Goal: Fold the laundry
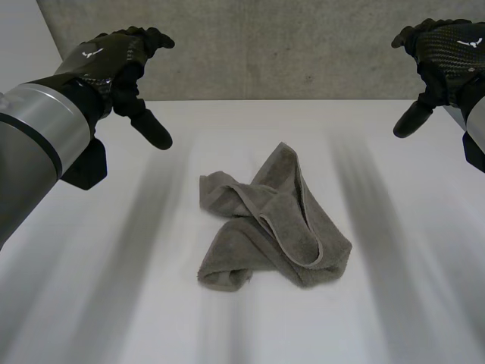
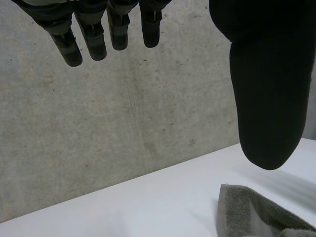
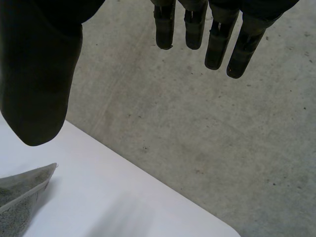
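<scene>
Crumpled towel (image 1: 269, 227) mid-table, both hands raised and empty, no fold started.
Near to far: we see the grey towel bunched at the centre of the white table (image 1: 114, 303), its long axis roughly 7 to 1 o'clock. Past it, the left hand (image 1: 114, 64) hangs at about 10 o'clock from the towel and the right hand (image 1: 443, 53) at about 2 o'clock. Both have loose, straight fingers, thumbs apart, well clear of the cloth. We judge the left hand nearer, over the towel's 10 o'clock corner. A concrete wall (image 1: 288, 45) stands behind.
</scene>
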